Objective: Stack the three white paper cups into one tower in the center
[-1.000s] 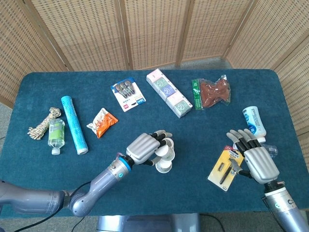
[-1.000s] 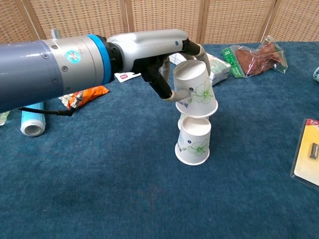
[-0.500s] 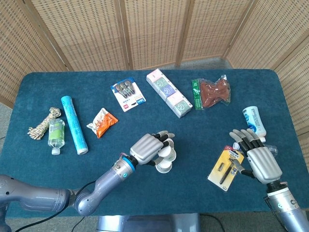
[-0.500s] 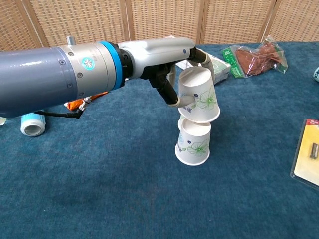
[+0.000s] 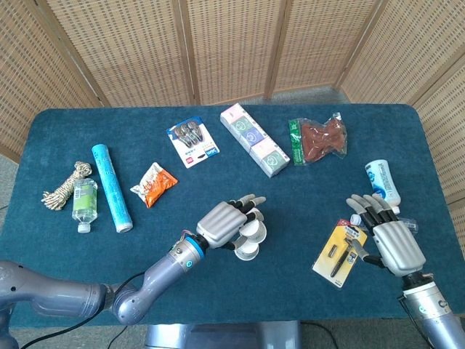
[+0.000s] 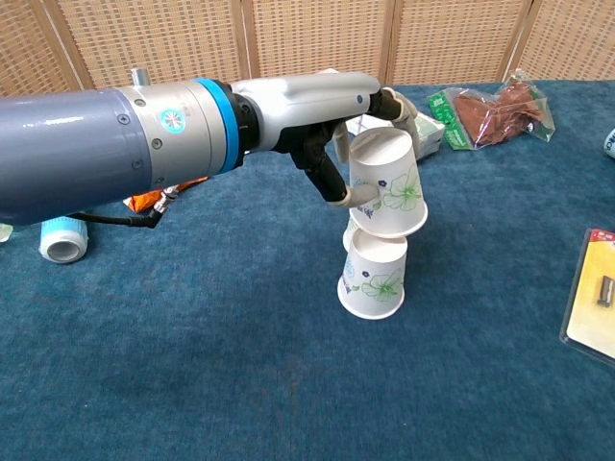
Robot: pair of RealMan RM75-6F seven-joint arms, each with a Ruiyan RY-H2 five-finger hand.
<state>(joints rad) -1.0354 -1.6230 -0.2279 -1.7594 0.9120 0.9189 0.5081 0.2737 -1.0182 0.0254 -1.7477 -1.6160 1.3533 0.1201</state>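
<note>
Lowered and shifted slightly since a second ago: the left hand point(image 6: 327, 106) has brought the upside-down top cup point(image 6: 386, 184) down onto the standing inverted cup point(image 6: 374, 279) just below its fingers; the two now look touching, top one tilted and off-centre. Fingers and thumb wrap the top cup, so it's held, not released. A third cup seems tucked behind the lower one, mostly hidden — can't confirm. From the head view the cup cluster point(image 5: 248, 238) sits just beside the left hand point(image 5: 221, 224), mid-bench. Right hand point(image 5: 386, 236) is well away, fingers spread, holding nothing, over the yellow blister card point(image 5: 338, 253). Likely near placement; tilt risks toppling on release.
</note>
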